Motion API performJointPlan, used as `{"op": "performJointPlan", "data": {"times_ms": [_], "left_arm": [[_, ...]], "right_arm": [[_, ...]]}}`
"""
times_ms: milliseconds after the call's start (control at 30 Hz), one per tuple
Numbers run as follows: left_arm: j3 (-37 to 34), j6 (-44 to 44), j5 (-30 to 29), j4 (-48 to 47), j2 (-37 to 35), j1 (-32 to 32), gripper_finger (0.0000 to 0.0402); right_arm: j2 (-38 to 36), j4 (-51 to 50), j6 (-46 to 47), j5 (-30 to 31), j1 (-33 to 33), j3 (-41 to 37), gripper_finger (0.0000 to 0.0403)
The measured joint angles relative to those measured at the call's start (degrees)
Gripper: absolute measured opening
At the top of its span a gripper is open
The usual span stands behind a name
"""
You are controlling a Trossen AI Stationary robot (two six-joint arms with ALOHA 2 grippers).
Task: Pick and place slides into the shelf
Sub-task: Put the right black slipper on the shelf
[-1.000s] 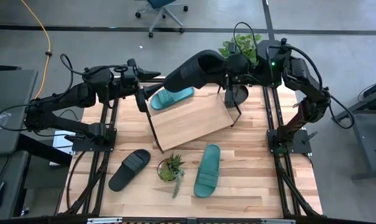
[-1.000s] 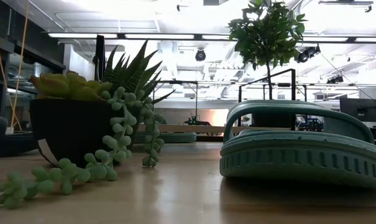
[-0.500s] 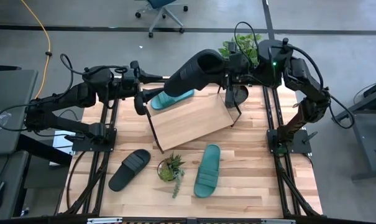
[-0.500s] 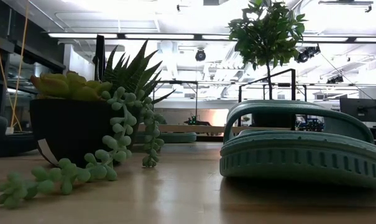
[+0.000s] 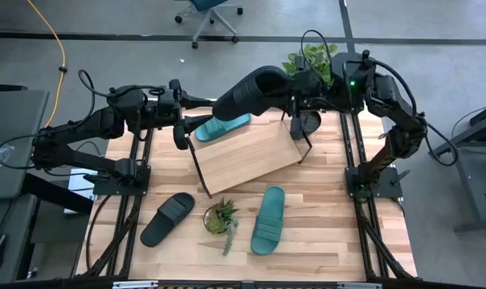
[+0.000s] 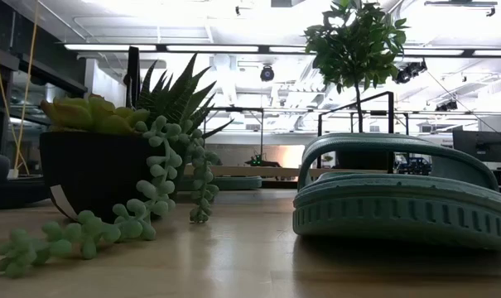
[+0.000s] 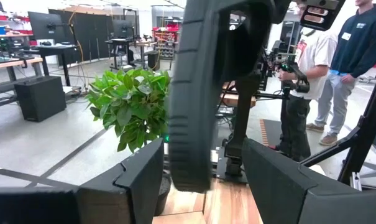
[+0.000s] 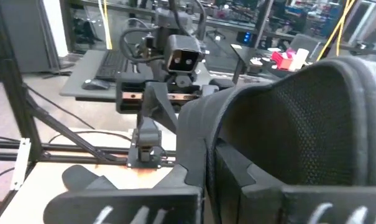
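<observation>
Gripping black slide [image 5: 252, 92], right gripper [image 5: 289, 101], above shelf [image 5: 247, 155]

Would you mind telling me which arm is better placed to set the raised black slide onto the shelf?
The right arm: its pincer already holds the black slide above the shelf. The left pincer is open and empty at the shelf's far left corner, beside the teal slide lying there.

Black slide [image 5: 251, 92] aloft; teal slide [image 5: 221, 126] behind light-wood shelf [image 5: 247, 156]; black slide [image 5: 167, 218], teal slide [image 5: 267, 220] on tabletop.
</observation>
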Motion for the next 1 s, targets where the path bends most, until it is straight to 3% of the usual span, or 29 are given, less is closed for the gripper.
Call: {"op": "performJointPlan", "data": {"times_ms": [667, 1000], "left_arm": [[0.0, -0.3, 1.0, -0.1, 0.2, 0.0, 0.0207], [0.1, -1.7, 4.4, 0.0, 1.6, 0.0, 0.0207]], "right_arm": [[0.8, 2.6, -1.6, -4.5, 0.2, 0.0, 0.0], [2.7, 3.5, -2.0, -6.7, 0.2, 0.0, 0.0]]}}
